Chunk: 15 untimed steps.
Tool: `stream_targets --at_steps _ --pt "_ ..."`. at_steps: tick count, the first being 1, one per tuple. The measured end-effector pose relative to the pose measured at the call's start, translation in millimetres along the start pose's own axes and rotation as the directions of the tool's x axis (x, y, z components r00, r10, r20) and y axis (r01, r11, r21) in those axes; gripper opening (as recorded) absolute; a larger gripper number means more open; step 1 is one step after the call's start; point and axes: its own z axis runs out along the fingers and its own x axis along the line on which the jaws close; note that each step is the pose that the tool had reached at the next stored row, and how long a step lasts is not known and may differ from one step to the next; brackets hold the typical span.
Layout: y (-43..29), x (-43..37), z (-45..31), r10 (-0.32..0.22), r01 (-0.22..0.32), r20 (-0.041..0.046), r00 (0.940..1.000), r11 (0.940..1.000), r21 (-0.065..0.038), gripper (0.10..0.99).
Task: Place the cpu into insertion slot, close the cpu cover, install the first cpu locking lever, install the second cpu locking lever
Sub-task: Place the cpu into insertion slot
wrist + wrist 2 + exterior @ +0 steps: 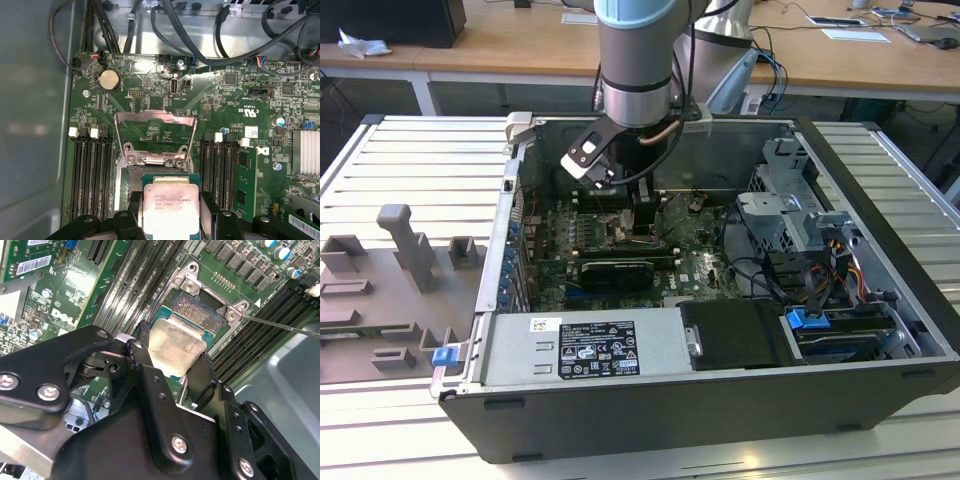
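Insertion is not yet done: the cpu [176,344] is gripped by the tool [173,351] just over the open slot [200,310]; beyond it the cover [152,118] is raised and a lever [280,324] is judged unlatched.

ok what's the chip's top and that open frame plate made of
The small square silver-grey chip in the pincer: likely brushed metal lid, matte sheen. The thin silver open-centred frame plate: probably stamped bare steel, bright edge glints; exact alloy unclear.

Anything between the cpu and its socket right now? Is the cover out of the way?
Nothing visible. The gripper holds the cpu at the open socket, and the cpu cover stands swung up, clear of it.
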Motion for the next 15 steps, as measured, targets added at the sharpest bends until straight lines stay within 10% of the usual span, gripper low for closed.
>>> stream_targets --at_steps 15 --pt "-2.4 11.4 17.6 0.040 -0.040 0.0033 0.9992 0.9992 0.000 0.541"
